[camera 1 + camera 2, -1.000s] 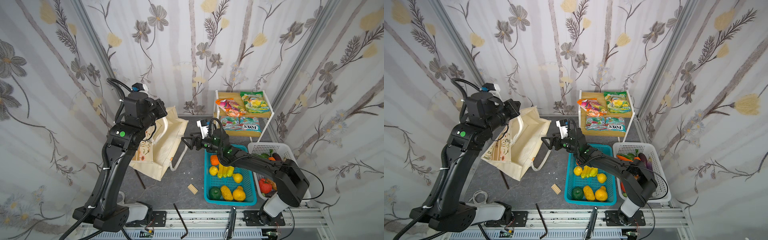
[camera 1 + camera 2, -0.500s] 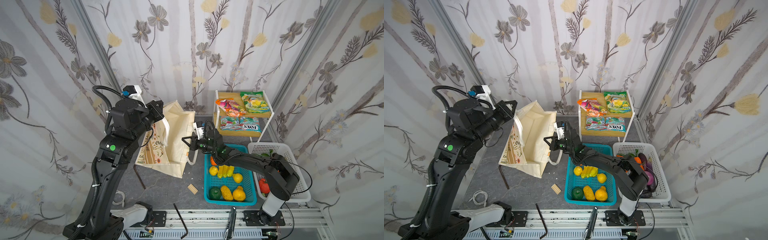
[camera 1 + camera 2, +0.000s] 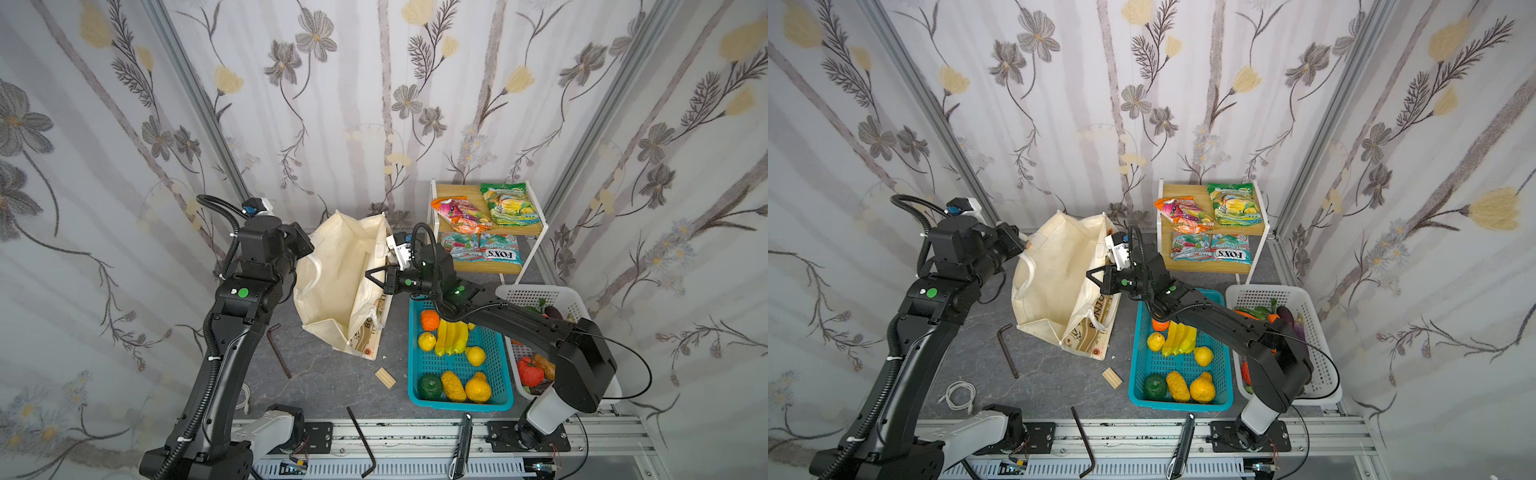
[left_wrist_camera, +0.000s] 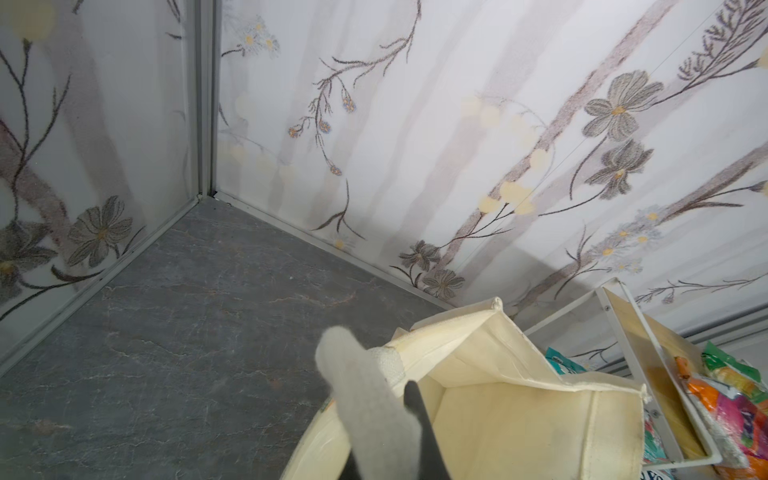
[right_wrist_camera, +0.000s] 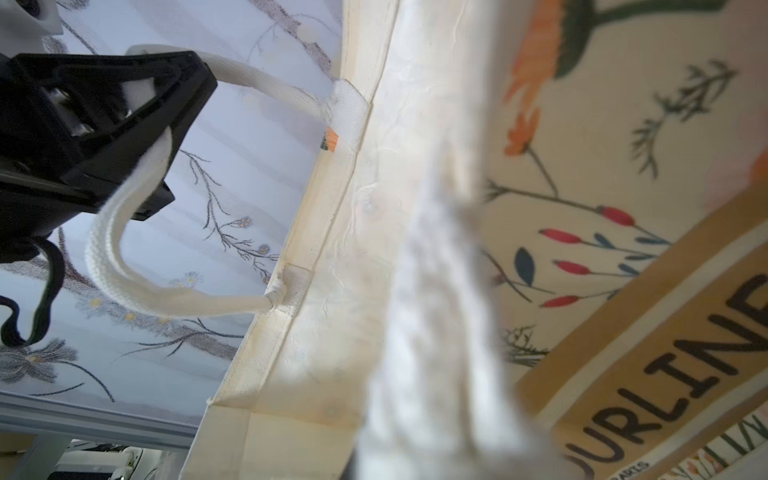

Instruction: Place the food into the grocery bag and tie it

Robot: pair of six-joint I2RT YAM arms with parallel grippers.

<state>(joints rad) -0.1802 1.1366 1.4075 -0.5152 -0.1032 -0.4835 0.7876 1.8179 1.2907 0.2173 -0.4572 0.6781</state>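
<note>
The cream floral grocery bag (image 3: 332, 282) (image 3: 1054, 282) hangs open between both arms. My left gripper (image 3: 309, 253) (image 3: 1021, 245) (image 5: 166, 104) is shut on one white rope handle (image 5: 124, 232); in the left wrist view the rope (image 4: 388, 361) sits between its fingers (image 4: 365, 407). My right gripper (image 3: 369, 277) (image 3: 1090, 276) is shut on the bag's opposite side at the rim; its own jaws are blurred in the right wrist view. Food lies in the teal basket (image 3: 457, 405): a banana bunch (image 3: 451, 337), an orange (image 3: 429, 320) and a lemon (image 3: 427, 341). Orange (image 3: 461, 215) and green (image 3: 509, 204) packets lie on the shelf.
A white basket (image 3: 598, 390) of vegetables stands right of the teal one. FOX'S packets (image 3: 498, 252) lie on the lower shelf. A dark green fruit (image 3: 430, 384) is in the teal basket. Hex keys (image 3: 278, 351) (image 3: 361, 440), a wooden block (image 3: 385, 377) and a cable (image 3: 959, 395) lie on the floor.
The right gripper has shut on the bag's side. The left arm has lowered the bag, and its mouth now gapes open.
</note>
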